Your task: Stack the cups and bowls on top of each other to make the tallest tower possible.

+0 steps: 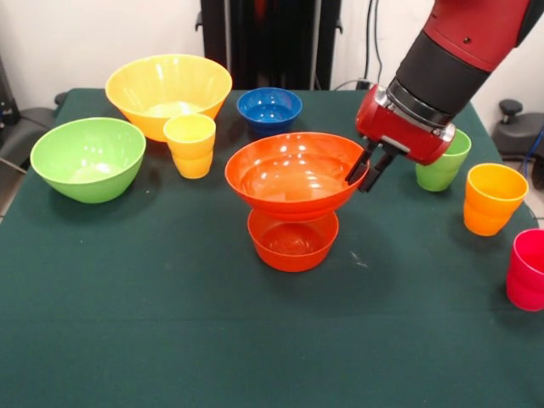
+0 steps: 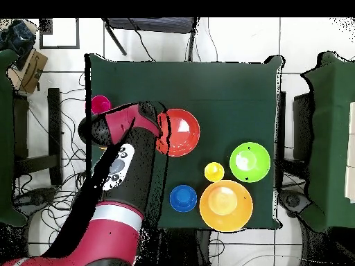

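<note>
Tower (image 1: 295, 197): a wide glossy orange plastic bowl (image 1: 293, 174) is being held above a smaller orange plastic bowl (image 1: 292, 241) at table centre; just the smaller one is standing in place, so the build is only beginning.

Gripper (image 1: 367, 172): the red and black arm's claw is reaching down at the wide bowl's right rim, one dark finger showing inside the rim and one outside; it appears to be pinching the rim, clenched on it.

Pieces lying loose on the green cloth table (image 1: 170, 340): large glossy yellow bowl (image 1: 168, 92) far left; large green bowl (image 1: 87, 157) left; small dark blue bowl (image 1: 269, 109) far centre; yellow ridged tumbler (image 1: 190, 144) beside the yellow bowl; green tumbler (image 1: 444, 166) behind the claw; orange-yellow tumbler (image 1: 494, 198) right; pink-red tumbler (image 1: 528, 269) at the right edge.

Remaining: seven other visible pieces are waiting to join the stack.
</note>
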Tool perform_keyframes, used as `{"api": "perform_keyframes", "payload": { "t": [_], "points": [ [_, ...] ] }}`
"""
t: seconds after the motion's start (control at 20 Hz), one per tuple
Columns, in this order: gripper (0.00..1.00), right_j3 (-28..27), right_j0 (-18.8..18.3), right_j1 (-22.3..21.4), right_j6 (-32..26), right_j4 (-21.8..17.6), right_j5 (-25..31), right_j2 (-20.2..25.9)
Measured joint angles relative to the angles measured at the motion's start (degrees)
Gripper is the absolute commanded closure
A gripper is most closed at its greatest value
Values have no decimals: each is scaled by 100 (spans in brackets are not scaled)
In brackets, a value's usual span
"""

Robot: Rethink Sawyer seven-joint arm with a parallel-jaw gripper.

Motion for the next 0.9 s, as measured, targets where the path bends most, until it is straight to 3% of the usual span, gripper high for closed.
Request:
{"api": "perform_keyframes", "payload": {
  "t": [0.9],
  "points": [
    [100,-182,196,281,0,1,0,-284]
  ]
}}
